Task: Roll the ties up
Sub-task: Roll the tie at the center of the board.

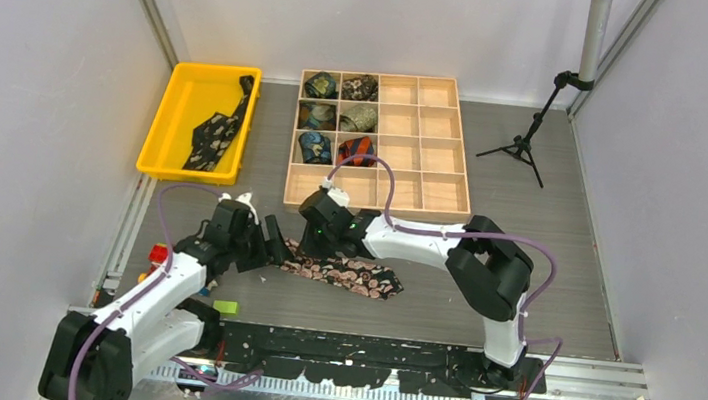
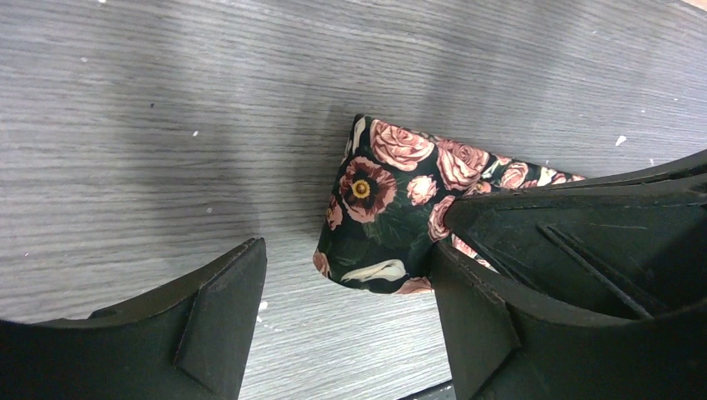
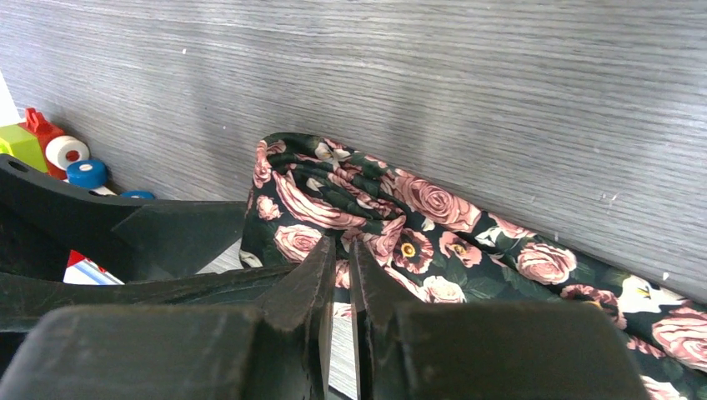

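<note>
- A yellow tray sits at the far left of the table. A dark dotted tie lies unrolled in it, its narrow end on the tray's far rim.
- Small toy blocks lie near the table's left edge, beside the left arm.
- The left gripper is low over the table with its fingers spread wide. It clasps nothing. One finger covers part of the floral tie, and the tie's folded end shows in the gap.
- The floral tie lies flat on the table in front of the arms, running from the left gripper off to the right.
- The right gripper is at the tie's bunched left end with only a thin slit between its fingers. It seems to nip the fold there, though the wrist view does not show the contact clearly.
- Farther back, a wooden divider box holds six rolled ties in its two left columns.
- A black tripod stands at the far right.
</note>
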Available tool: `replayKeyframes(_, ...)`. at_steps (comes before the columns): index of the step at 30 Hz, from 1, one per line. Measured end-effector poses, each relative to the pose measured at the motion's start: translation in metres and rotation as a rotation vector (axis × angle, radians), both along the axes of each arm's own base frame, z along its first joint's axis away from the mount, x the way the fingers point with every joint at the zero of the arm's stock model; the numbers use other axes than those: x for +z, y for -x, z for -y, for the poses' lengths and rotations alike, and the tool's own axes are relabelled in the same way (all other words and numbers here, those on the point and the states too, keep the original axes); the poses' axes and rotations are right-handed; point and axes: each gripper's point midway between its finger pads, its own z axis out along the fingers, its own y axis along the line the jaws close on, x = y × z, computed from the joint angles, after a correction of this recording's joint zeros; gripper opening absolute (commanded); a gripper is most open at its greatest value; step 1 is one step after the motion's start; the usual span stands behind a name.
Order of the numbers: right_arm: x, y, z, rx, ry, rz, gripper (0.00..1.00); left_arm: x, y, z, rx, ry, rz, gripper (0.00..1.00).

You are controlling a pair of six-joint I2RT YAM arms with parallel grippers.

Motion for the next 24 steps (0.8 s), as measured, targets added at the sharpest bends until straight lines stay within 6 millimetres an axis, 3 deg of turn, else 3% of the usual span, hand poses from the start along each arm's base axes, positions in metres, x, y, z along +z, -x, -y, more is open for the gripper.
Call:
replayKeyframes(16, -0.007, 0.000, 0.010, -0.017, 0.015, -0.006, 0.17, -0.005, -0.008, 0.019, -0.033, 0.107, -0.015, 0.65)
replayKeyframes(24, -0.019, 0.007, 0.021, -0.017, 0.051, -0.024, 0.17, -0.006, -0.010, 0.023, -0.031, 0.132, -0.015, 0.53)
